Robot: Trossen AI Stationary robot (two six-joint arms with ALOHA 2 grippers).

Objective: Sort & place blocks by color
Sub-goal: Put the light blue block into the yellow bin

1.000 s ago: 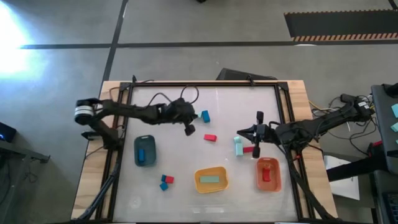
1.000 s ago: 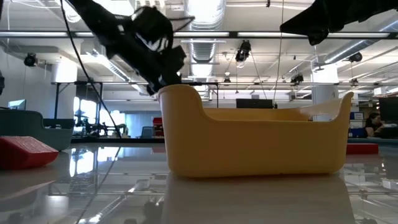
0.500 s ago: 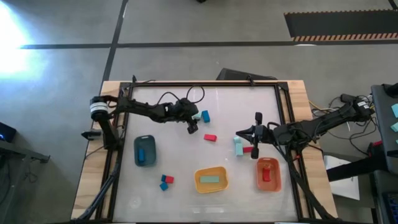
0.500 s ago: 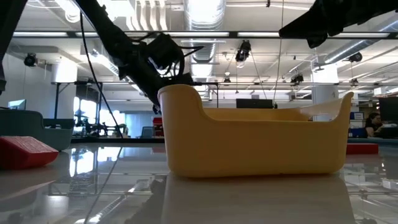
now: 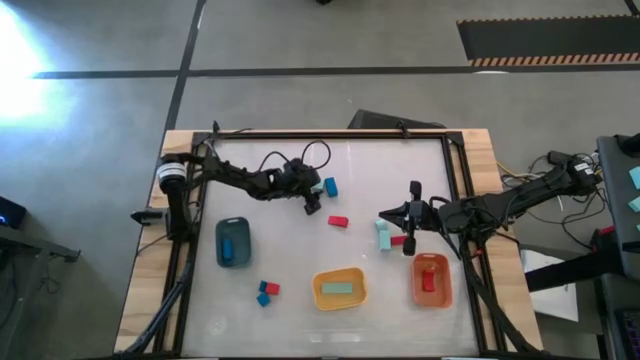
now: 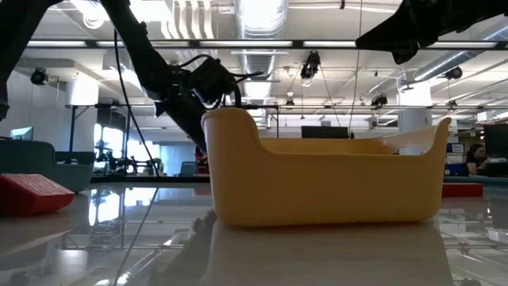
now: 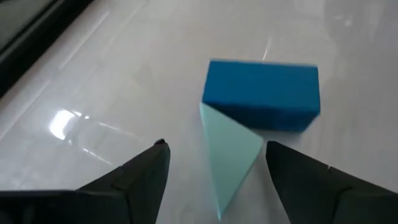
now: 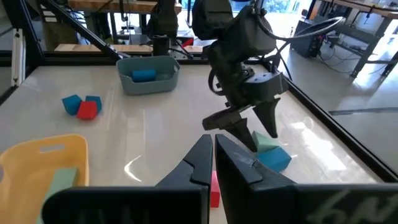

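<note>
Since the earlier frames, the left arm had lowered the left tool toward the tabletop in the far part, beside the pair of blocks there. In the left wrist view its fingers stood spread, with a mint block between them and a blue block touching that one just beyond. From above, this pair sat just beside the tool, the blue block on the side toward the right arm.

The right tool had not shifted; it hung over a mint bar and a red block near the orange bin, its fingers pressed together with nothing between them.

A red bar lay alone between the two tools. Near the front edge, a red cube and two blue cubes huddled together. The grey-blue bin held a blue block, the yellow bin a mint bar, and the orange bin a red one.
</note>
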